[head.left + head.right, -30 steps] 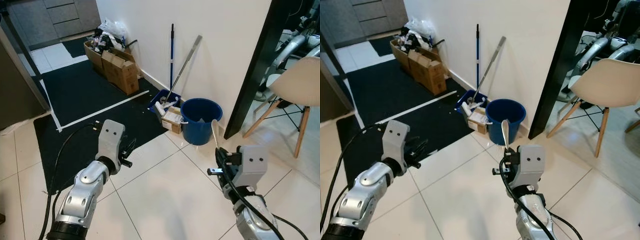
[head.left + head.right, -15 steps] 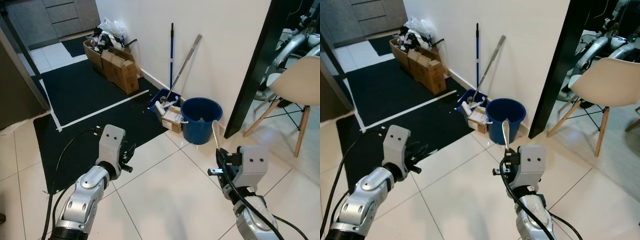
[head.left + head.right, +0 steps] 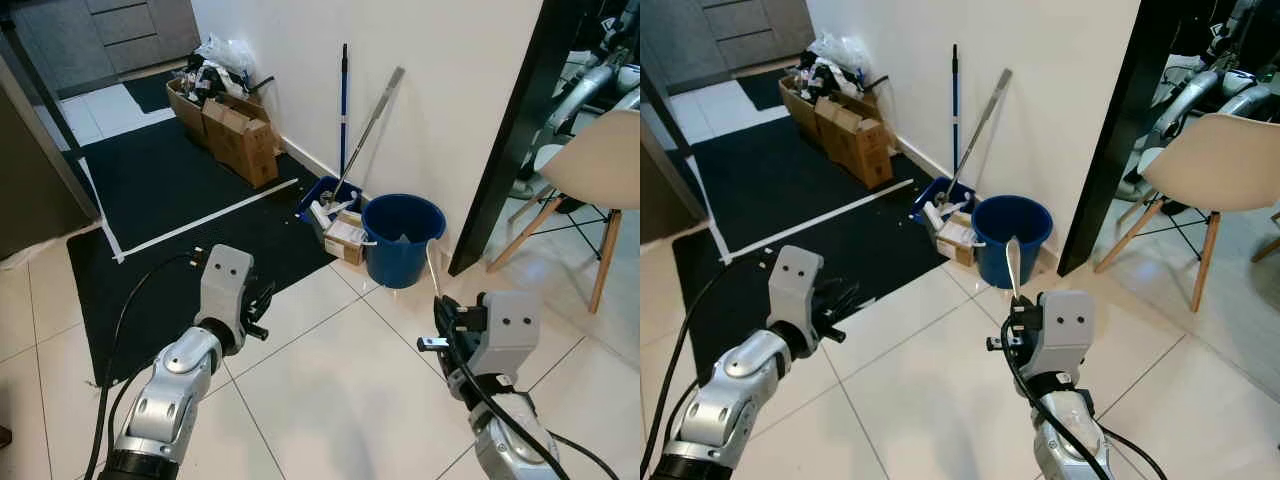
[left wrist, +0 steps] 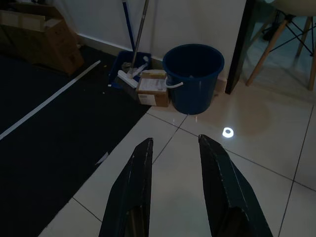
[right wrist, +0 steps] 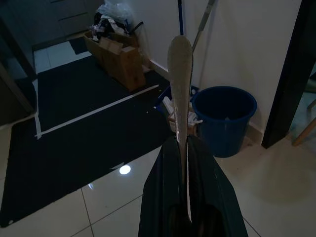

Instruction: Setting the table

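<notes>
A pale spoon (image 3: 1012,262) stands upright in my right gripper (image 3: 1014,312), which is shut on its handle; the bowl points up. In the right wrist view the spoon (image 5: 179,74) rises from between the closed black fingers (image 5: 165,163). My left gripper (image 4: 175,141) is open with nothing between its fingers, held low over the white floor tiles at the edge of a black mat (image 3: 170,210). Both arms are raised in front of me, left gripper (image 3: 257,308) to the left and the right one to the right.
A blue bucket (image 3: 402,240) stands against the white wall with mop handles (image 3: 343,110) and a small box (image 3: 343,243) beside it. Cardboard boxes (image 3: 240,140) line the wall farther back. A black door frame (image 3: 510,130) and a beige chair (image 3: 600,165) are at the right.
My left arm has shifted slightly, dipping and coming back. The right gripper still holds the spoon in the same pose.
</notes>
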Controlling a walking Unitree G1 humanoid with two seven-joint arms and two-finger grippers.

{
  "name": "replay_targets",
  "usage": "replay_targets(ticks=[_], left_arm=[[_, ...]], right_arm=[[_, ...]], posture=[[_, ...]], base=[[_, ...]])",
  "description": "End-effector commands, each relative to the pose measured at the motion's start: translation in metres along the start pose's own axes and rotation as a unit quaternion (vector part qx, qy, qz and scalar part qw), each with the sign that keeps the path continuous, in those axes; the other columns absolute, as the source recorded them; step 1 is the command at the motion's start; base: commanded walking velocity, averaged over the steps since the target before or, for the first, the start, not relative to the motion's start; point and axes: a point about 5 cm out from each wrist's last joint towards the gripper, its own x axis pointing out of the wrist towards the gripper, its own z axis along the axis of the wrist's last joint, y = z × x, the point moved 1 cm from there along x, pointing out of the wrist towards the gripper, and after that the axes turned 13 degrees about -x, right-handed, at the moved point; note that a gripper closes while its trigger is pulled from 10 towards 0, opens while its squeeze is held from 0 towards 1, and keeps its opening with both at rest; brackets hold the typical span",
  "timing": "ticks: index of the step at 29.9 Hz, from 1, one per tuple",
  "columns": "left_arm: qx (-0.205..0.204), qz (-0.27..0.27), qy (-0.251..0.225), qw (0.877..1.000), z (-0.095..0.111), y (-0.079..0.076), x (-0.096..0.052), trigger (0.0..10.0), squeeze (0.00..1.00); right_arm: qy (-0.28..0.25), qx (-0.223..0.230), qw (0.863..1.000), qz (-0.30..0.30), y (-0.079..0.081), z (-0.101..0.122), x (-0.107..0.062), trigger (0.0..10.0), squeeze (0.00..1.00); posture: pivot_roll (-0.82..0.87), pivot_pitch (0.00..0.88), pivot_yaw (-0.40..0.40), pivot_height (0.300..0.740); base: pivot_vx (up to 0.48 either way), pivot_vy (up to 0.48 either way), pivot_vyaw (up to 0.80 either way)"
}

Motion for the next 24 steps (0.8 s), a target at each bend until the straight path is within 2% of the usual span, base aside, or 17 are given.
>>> replay_targets(ticks=[1,24], left_arm=[[0.001,0.011,0.007,1.000,-0.0044,0.0062,-0.0028,10.0,0.00],[0.005,0.010,0.007,1.000,-0.0037,0.0073,-0.0018,10.0,0.00]], right_arm=[[0.008,-0.001,1.000,0.002,0.0014,-0.0022,-0.0014,10.0,0.00],[0.009,-0.002,1.000,0.001,0.0019,-0.0028,-0.0018,10.0,0.00]], posture=[[-0.14,0.146,0.162,0.740],[-0.14,0.141,0.170,0.740]], base=[[0.000,0.000,0.00],[0.000,0.000,0.00]])
